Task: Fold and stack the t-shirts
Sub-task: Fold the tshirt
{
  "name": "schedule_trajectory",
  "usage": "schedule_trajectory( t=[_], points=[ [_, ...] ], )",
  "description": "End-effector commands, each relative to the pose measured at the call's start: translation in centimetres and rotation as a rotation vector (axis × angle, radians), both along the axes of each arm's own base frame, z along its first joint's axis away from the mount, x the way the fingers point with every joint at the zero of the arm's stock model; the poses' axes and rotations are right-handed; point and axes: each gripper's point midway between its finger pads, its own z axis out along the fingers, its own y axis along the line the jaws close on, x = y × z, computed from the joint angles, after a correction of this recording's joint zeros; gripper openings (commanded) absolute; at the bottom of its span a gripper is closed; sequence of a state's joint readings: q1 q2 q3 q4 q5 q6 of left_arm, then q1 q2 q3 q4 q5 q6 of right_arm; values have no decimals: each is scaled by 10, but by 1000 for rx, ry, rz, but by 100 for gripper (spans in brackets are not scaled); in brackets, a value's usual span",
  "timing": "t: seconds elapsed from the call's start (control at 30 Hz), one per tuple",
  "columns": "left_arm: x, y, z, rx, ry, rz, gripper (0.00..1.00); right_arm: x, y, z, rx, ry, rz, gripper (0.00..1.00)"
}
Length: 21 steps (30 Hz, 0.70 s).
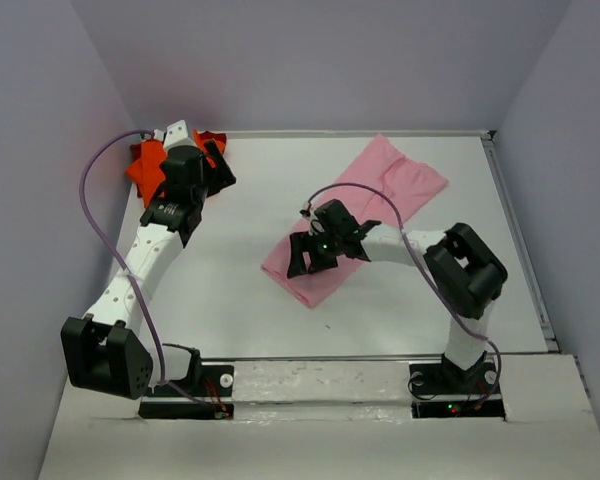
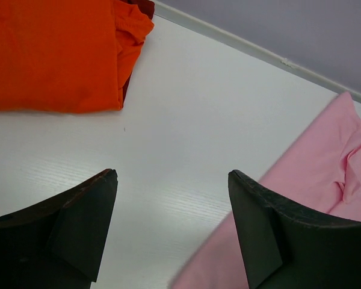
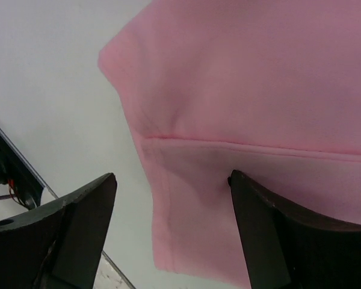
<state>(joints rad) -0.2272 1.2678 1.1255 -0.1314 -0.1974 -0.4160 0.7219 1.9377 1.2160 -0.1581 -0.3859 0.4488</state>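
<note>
Where the light pink t-shirt is lying: it is stretching as a long band diagonally across the table, running from the far right side down toward the centre.
Pink t-shirt's near end: it is sitting under the right gripper, and in the right wrist view the cloth is showing a stitched hem line crossing between the 2 fingers.
Right gripper: its jaws are standing wide apart and are holding nothing; 1 finger is hanging over pink cloth, the other over bare table. Whether the tips are touching the cloth, I cannot tell.
Orange t-shirt: it is lying folded in the far left corner, just beside the left gripper.
Dark red t-shirt: it is peeking out from under the orange t-shirt along its far edge, so the 2 are lying stacked.
Left gripper: its jaws are gaping apart and gripping nothing, with white table and part of the pink t-shirt showing between them.
Left wrist view: the orange cloth is filling the upper left, and the pink t-shirt is entering from the right, well apart from the orange one.
</note>
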Motion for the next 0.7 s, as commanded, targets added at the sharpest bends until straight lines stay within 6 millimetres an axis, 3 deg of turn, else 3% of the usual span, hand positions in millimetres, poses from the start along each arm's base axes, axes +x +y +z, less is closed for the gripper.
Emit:
schedule_trajectory(
  t=[0.0, 0.03, 0.07, 0.17, 0.2, 0.23, 0.33, 0.43, 0.53, 0.57, 0.6, 0.63, 0.67],
  points=[
    [3, -1, 15, -12, -51, -8, 84, -71, -79, -40, -218, 118, -89, 81],
    [3, -1, 15, -13, -52, -9, 84, -80, -91, -36, -226, 116, -115, 81],
    [4, -2, 14, -13, -50, -10, 84, -80, -101, -10, -186, 59, -181, 81],
    [4, -1, 12, -15, -44, -11, 84, -117, -145, -9, -222, 86, -277, 81],
    [4, -2, 13, -17, -47, -14, 84, -116, -152, 13, -178, 19, -316, 81],
    [5, -3, 12, -19, -45, -18, 84, -126, -163, 14, -195, 36, -340, 82],
    [6, -3, 9, -23, -38, -21, 84, -128, -166, 46, -122, -12, -359, 82],
    [7, -4, 8, -28, -35, -27, 84, -99, -145, 109, -28, -136, -345, 82],
    [7, -5, 6, -29, -32, -28, 84, -64, -134, 148, -35, -268, -350, 84],
    [6, -6, 6, -31, -30, -32, 84, -34, -128, 170, -79, -359, -365, 85],
    [7, -6, 5, -31, -30, -34, 84, -19, -124, 179, -108, -396, -371, 86],
    [6, -7, 5, -34, -28, -37, 84, 5, -122, 164, -206, -417, -359, 86],
    [7, -8, 5, -35, -29, -40, 84, 27, -124, 167, -242, -445, -391, 86]
  ],
)
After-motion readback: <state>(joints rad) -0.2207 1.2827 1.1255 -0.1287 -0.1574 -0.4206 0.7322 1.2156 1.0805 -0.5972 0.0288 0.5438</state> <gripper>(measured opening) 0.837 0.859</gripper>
